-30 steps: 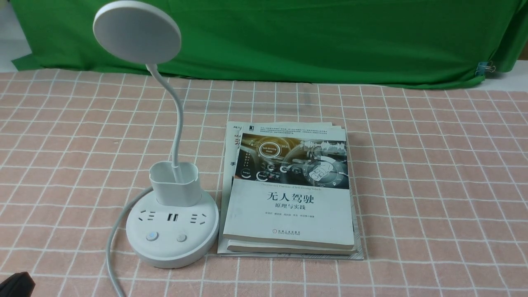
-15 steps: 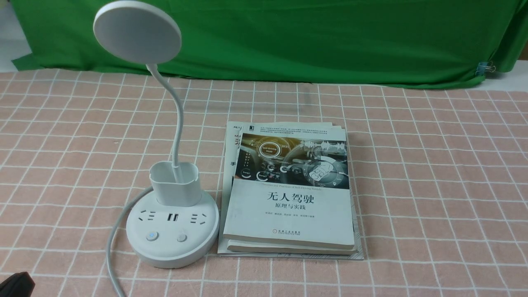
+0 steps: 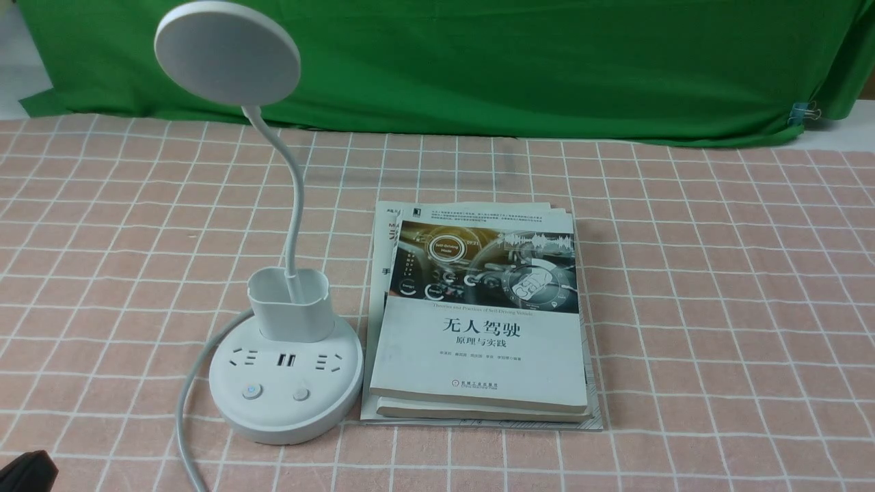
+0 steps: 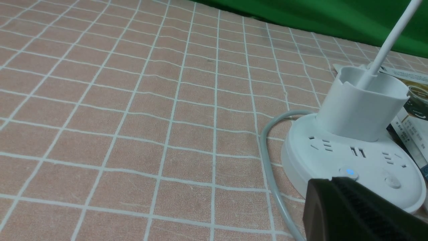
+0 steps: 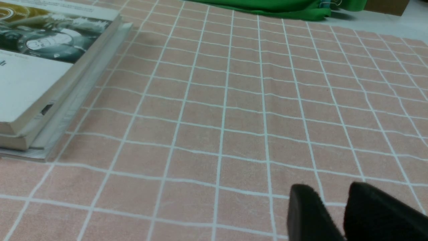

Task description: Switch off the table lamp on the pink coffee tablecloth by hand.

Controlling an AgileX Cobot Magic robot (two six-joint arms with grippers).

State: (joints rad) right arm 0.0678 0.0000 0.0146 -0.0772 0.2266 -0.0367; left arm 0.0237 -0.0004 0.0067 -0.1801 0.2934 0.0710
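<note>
The white table lamp stands on the pink coffee tablecloth, at the left near the front, its disc head raised on a bendy neck. The left of its two buttons glows blue; the right button is unlit. The hand, my left gripper, is shut and empty, its black tip well away from the lamp base, off to its front left. In the front view only a black corner of that arm shows. My right gripper hovers over bare cloth, narrowly open and empty.
A stack of books lies right beside the lamp base. The lamp's white cord curves off the base's left side toward the front edge. A green backdrop cloth hangs along the far side.
</note>
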